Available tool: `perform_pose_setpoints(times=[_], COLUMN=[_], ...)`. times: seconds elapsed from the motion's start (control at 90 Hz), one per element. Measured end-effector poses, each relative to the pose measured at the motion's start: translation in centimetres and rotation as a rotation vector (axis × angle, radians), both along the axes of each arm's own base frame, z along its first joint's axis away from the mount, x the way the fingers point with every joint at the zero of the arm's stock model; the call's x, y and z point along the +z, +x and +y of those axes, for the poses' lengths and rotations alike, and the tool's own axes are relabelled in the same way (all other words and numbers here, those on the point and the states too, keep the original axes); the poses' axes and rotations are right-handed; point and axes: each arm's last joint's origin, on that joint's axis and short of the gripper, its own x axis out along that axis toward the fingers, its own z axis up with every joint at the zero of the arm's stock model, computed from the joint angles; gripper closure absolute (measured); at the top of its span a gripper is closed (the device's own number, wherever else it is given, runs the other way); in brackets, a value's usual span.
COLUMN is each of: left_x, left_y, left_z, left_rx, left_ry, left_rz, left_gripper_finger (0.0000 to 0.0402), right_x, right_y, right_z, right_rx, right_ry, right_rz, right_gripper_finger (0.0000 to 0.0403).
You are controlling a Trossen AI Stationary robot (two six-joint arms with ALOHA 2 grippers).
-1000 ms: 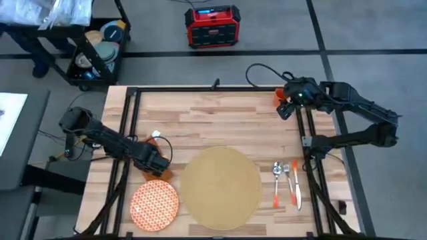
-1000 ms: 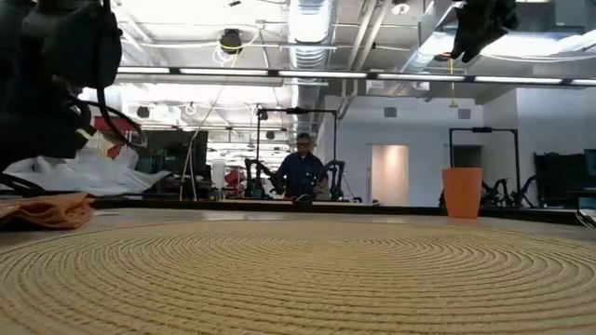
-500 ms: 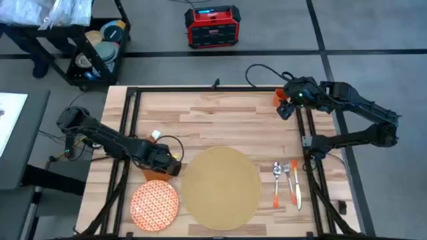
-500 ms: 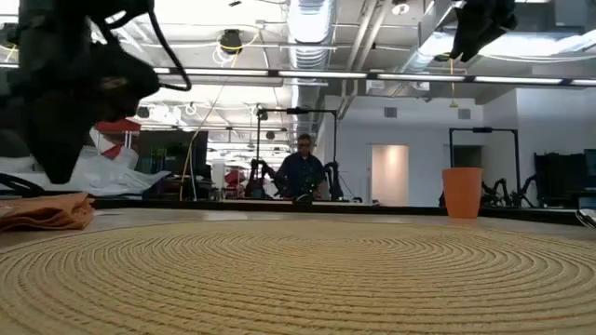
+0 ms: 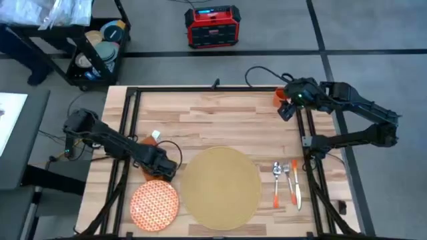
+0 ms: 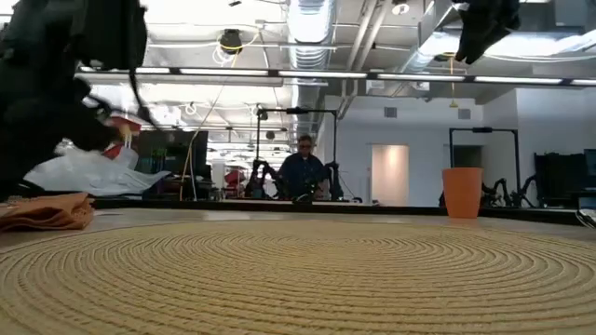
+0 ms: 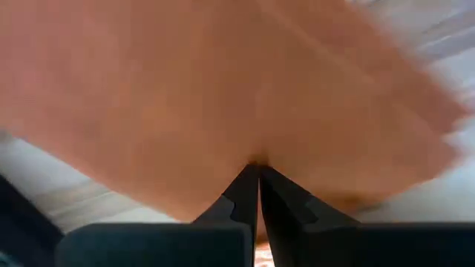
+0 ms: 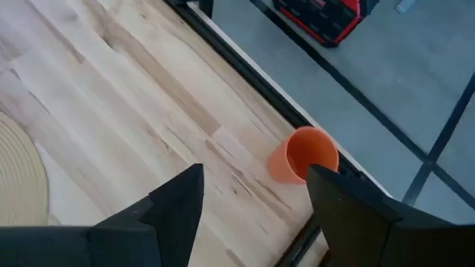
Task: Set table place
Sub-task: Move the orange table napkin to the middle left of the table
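The round tan placemat (image 5: 221,187) lies near the table's front edge. To its left lies the orange-patterned plate (image 5: 154,204). My left gripper (image 5: 165,169) stands between the two, just beyond the plate, and is shut above the rust-orange napkin (image 7: 223,96). The napkin is partly hidden under the gripper in the high view. A spoon (image 5: 277,180), a fork (image 5: 285,175) and a knife (image 5: 294,188) lie right of the mat. The orange cup (image 8: 303,156) stands at the far right corner. My right gripper (image 5: 285,110) hangs open above the table beside it. Whether my left gripper has any cloth between its two shut fingers (image 7: 237,194), or how many layers, I cannot tell. The bunched napkin (image 6: 47,212) rests on the table left of the placemat.
The black frame rails (image 5: 130,127) run across the light-wood table (image 5: 220,120). Bare wood lies between the placemat and the far edge. A cart (image 5: 93,50) and a red case (image 5: 212,27) stand on the floor beyond the table. A person (image 6: 303,172) shows far behind.
My left gripper has swung a little toward the placemat and then come back slightly, staying shut over the napkin. The bunched cloth on the table has kept its place.
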Motion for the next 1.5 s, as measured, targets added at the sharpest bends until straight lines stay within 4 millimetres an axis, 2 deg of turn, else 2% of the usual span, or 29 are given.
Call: perform_pose_setpoints(times=[0.2, 0.467, 0.656, 0.944, 1.211, 1.367, 1.5], left_x=[-1.7, -1.7, -1.7, -1.6, -1.6, -1.1, 0.4], left_y=[-2.4, -3.6, -3.2, -1.6, -1.4, -0.8, 0.9], left_z=[0.4, 1.4, 2.2, 3.5, 4.9, 5.5, 5.8], left_rx=[-0.056, -0.171, -0.150, -0.159, -0.186, -0.194, -0.208], left_ry=[-0.143, -0.148, -0.162, -0.198, -0.205, -0.152, -0.041], left_rz=[0.123, 0.233, 0.209, 0.082, 0.056, 0.037, -0.026], left_gripper_finger=[0.0401, 0.0402, 0.0402, 0.0402, 0.0402, 0.0402, 0.0402], right_x=[-0.2, -0.2, -0.1, 0.2, 0.1, -0.2, -0.6], right_y=[-0.4, -0.3, -0.2, 0.4, 1.0, 1.6, 2.4], right_z=[0.1, 0.1, 0.1, -0.1, -0.3, -0.6, -0.8], right_rx=[-0.002, -0.006, -0.006, 0.000, 0.001, 0.011, 0.034], right_ry=[0.015, 0.015, 0.009, -0.016, -0.017, -0.016, -0.019], right_rz=[0.042, 0.032, 0.015, -0.044, -0.044, -0.022, 0.015], right_gripper_finger=[0.0175, 0.0175, 0.0175, 0.0175, 0.0175, 0.0175, 0.0175])
